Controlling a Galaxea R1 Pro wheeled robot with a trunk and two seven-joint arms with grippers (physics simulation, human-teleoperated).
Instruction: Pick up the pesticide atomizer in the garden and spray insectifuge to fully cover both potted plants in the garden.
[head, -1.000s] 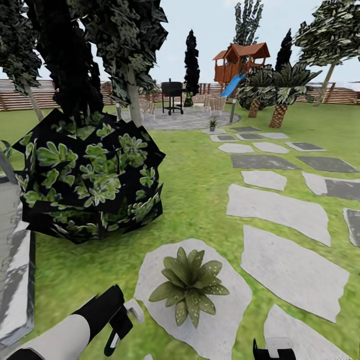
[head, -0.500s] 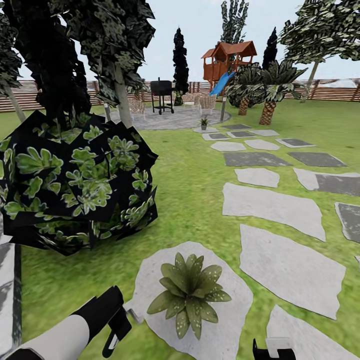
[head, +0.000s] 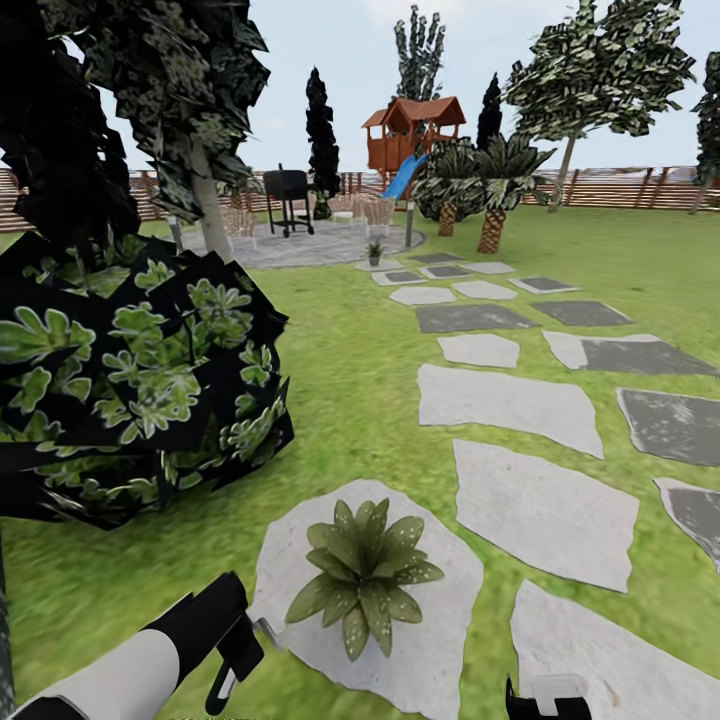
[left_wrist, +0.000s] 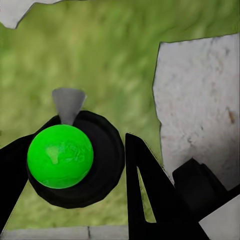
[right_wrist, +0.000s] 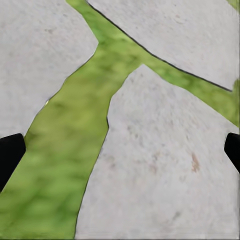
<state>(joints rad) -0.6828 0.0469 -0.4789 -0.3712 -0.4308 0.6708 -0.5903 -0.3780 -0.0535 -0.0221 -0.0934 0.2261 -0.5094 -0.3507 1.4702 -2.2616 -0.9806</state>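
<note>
One potted plant (head: 362, 575), a low rosette of white-speckled green leaves, sits on a pale stepping stone (head: 440, 640) just ahead of me. A second small potted plant (head: 375, 250) stands far off at the edge of the round patio (head: 310, 243). My left gripper (head: 240, 650) hangs low, left of the near plant, shut on the pesticide atomizer (left_wrist: 61, 156), whose pale head (head: 267, 627) pokes out toward the plant. From the left wrist the atomizer looks like a dark round body with a bright green end, between black fingers (left_wrist: 145, 195). My right gripper (right_wrist: 120, 155) is open over grass and stone.
A big black-backed leafy bush (head: 130, 380) and tree trunks crowd the left. Grey stepping stones (head: 510, 400) lead across the lawn to the patio with a black grill (head: 286, 195). Palms (head: 490, 180), a playhouse and a brown fence stand at the back.
The whole picture has slid left, so the camera has turned to the right. Both arms keep their places in the view, and the left gripper still holds the atomizer.
</note>
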